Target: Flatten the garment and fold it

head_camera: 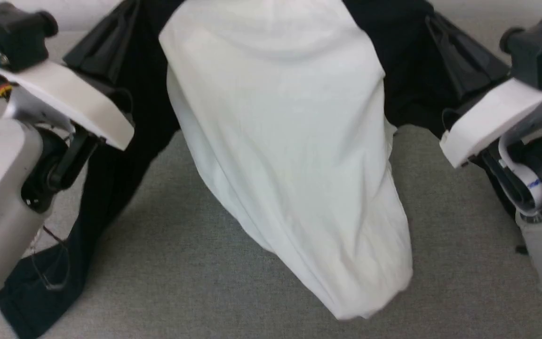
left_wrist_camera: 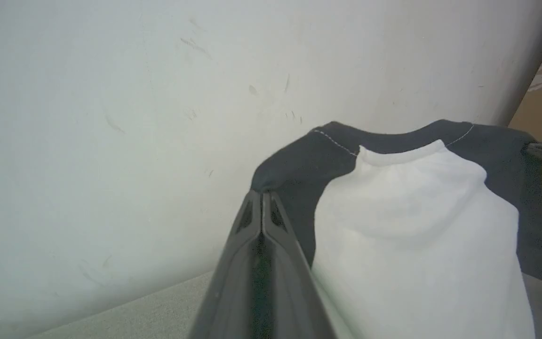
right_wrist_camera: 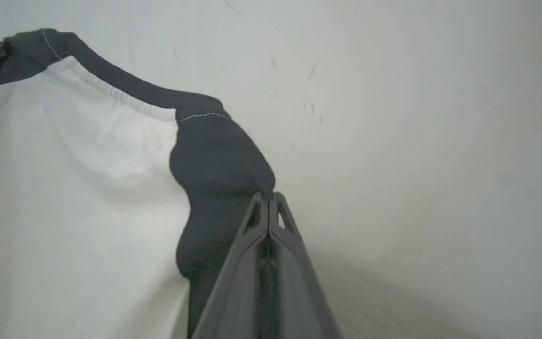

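The left gripper [left_wrist_camera: 262, 193] pinches the black shoulder of the shirt [left_wrist_camera: 417, 221], fingers [left_wrist_camera: 238, 254] pressed together; the white body hangs before a pale wall [left_wrist_camera: 111, 117].

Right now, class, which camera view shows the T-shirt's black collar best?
The right wrist view: the black collar runs large and sharp, seam to seam. The left wrist view shows it smaller. The head view shows the T-shirt hanging, white body and black sleeves.

Left pincer [left_wrist_camera: 262, 195] and right pincer [right_wrist_camera: 269, 196], raised, appear pressed closed.
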### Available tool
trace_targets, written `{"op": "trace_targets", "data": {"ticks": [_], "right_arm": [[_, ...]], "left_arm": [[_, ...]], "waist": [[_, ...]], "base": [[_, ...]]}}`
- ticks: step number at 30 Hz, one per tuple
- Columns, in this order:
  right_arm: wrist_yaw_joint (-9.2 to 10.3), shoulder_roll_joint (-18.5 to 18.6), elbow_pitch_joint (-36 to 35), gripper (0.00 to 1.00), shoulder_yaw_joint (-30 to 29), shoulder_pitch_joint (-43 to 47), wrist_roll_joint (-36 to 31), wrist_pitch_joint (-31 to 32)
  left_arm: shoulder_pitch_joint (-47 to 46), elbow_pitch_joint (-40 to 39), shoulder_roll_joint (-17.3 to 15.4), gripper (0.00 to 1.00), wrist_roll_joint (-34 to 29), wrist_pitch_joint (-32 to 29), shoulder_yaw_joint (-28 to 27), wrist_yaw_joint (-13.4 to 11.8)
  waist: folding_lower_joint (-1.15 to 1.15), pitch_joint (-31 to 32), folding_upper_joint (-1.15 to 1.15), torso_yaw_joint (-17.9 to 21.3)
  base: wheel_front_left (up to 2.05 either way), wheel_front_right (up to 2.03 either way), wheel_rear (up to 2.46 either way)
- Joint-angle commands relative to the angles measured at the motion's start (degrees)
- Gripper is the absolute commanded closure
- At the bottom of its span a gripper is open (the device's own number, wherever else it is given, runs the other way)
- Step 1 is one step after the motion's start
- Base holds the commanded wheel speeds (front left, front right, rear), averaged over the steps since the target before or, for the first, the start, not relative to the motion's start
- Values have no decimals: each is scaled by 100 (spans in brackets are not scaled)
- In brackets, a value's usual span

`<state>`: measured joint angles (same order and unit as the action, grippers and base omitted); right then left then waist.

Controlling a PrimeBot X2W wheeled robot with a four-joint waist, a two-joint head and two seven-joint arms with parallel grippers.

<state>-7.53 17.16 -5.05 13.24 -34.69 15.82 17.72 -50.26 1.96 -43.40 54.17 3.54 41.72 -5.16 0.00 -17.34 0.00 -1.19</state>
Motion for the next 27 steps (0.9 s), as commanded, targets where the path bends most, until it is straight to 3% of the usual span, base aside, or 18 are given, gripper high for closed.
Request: {"op": "trace_targets", "data": {"ticks": [1,8,15,22,27], "right_arm": [[4,-9,-24,100,32,-255,45,19],[4,46,234,100,207,-998,63,59],[4,15,761,100,341,-1795,115,105],[4,-6,1345,100,479,-2776,-69,12],[4,-246,2102,100,581,-3784,-207,31]], "left_arm": [[-218,-66,30,100,-114,-3,-56,-120],[-900,76,265,100,-381,-214,-93,-414],[-1698,581,442,100,-611,-582,-23,-427],[-2459,1086,591,100,-836,-744,-30,-422],[-3090,1565,726,100,-898,-831,-147,-460]], "waist": [[0,336,0,-40],[0,720,0,-53],[0,909,0,-54],[0,860,0,8],[0,447,0,164]], "base": [[0,0,0],[0,0,0],[0,0,0],[0,0,0],[0,0,0]]}}
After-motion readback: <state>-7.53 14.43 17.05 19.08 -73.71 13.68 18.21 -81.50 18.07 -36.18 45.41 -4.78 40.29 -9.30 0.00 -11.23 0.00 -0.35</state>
